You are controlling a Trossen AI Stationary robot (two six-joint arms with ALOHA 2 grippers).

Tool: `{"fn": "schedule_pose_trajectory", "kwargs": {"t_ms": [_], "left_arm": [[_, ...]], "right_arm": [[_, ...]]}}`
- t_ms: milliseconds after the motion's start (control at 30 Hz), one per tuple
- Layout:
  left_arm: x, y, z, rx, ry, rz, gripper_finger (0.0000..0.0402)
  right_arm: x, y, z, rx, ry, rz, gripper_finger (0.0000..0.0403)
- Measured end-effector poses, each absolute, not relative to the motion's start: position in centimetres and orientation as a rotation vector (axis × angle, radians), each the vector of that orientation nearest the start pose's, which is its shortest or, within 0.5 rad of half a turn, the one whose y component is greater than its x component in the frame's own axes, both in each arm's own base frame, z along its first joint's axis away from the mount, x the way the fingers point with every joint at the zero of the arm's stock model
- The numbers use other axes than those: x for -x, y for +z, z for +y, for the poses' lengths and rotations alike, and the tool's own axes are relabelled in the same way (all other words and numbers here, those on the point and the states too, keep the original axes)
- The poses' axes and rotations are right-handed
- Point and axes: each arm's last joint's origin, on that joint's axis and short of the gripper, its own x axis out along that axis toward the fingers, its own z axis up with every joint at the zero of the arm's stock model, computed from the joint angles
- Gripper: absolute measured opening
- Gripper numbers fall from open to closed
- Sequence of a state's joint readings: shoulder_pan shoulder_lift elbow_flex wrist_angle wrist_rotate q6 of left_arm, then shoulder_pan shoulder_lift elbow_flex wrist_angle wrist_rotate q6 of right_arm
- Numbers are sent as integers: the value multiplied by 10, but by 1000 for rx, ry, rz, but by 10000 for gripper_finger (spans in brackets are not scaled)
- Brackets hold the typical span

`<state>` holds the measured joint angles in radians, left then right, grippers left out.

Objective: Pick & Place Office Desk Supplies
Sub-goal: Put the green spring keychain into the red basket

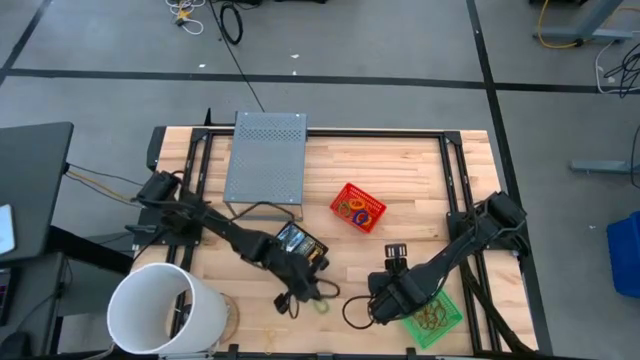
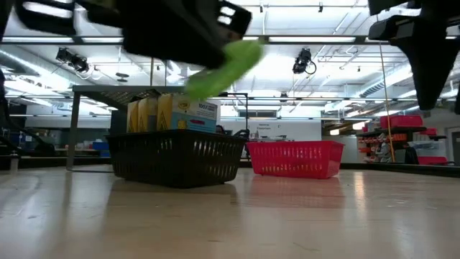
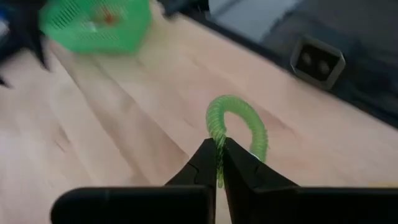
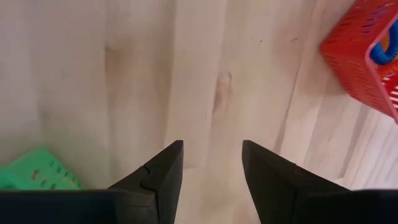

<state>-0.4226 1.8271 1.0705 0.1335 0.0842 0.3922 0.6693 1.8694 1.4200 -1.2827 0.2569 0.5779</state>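
Green coiled band (image 3: 239,124), pinched, left tool (image 3: 219,163)

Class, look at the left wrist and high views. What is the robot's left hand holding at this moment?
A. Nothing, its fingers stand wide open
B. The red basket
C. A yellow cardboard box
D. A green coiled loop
D. The left hand is shut on a green coiled loop, which curls up from between its fingertips above the wooden table.
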Motion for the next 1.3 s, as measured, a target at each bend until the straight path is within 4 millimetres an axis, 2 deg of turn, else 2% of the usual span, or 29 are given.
{"fn": "schedule_pose_trajectory", "kwargs": {"t_ms": [200,400,667,800,967,1167,1300], "left_arm": [[-364,180,-123,-388,-608,350,11],[-377,187,-77,-313,-569,201,11],[-388,196,-5,-247,-253,158,11],[-390,192,24,-207,-156,187,11],[-400,176,42,-143,-112,246,11],[-410,168,48,-139,-60,353,13],[-411,165,48,-142,-74,413,60]], "right_arm": [[-255,209,210,320,-138,1518,172],[-253,208,220,308,-106,1464,172],[-254,208,223,299,-98,1437,172],[-255,208,224,291,-96,1429,172],[-256,208,224,285,-93,1423,172],[-255,208,224,285,-93,1424,172],[-255,208,224,278,-99,1424,172]]}}
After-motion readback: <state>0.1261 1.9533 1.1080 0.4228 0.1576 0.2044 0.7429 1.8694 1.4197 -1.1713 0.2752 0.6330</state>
